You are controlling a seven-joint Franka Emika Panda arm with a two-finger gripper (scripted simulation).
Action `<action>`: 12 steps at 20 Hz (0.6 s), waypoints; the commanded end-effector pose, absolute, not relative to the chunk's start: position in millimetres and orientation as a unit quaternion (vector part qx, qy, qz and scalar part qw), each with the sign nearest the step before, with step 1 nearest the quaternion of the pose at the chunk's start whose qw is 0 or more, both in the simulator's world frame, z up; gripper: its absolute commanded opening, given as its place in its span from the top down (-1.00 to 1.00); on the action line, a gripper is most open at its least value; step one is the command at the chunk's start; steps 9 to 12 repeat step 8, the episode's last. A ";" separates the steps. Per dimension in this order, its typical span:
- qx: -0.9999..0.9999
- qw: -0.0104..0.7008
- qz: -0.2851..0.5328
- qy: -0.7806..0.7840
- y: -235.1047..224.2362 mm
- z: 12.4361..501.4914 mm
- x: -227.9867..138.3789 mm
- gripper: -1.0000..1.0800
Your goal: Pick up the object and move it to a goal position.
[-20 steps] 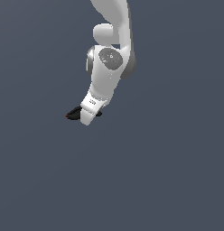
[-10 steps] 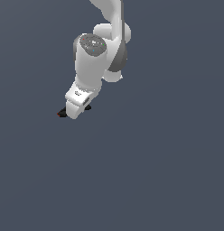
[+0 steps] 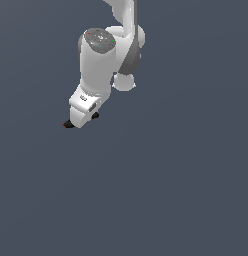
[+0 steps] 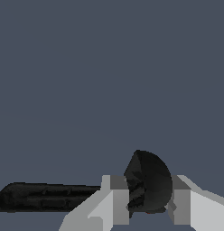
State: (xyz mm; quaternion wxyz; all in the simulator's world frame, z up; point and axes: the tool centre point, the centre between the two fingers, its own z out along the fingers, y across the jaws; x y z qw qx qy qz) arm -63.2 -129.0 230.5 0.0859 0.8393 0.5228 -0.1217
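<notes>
Wrist view, gripper [image 4: 147, 205] clasping black clamp [image 4: 147, 180], plain grey-blue ground [image 4: 109, 67].

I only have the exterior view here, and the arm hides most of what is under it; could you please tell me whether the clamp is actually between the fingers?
Observer: Yes. In the wrist view the clamp sits between the two fingers of the pincer, gripped from both sides.
Operator: Thank you. Which part of it is gripped?
Observer: The rounded black end. A long black handle sticks out sideways past one finger.
Operator: Is anything else lying near it?
Observer: The wrist view shows only plain grey floor beyond the clamp.
</notes>
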 end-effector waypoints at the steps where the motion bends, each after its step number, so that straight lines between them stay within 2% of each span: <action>1: 0.840 0.087 -0.120 0.523 -132.2 245.9 -64.4 1.00; 12: 0.840 0.088 -0.120 0.522 -136.6 263.5 -65.4 1.00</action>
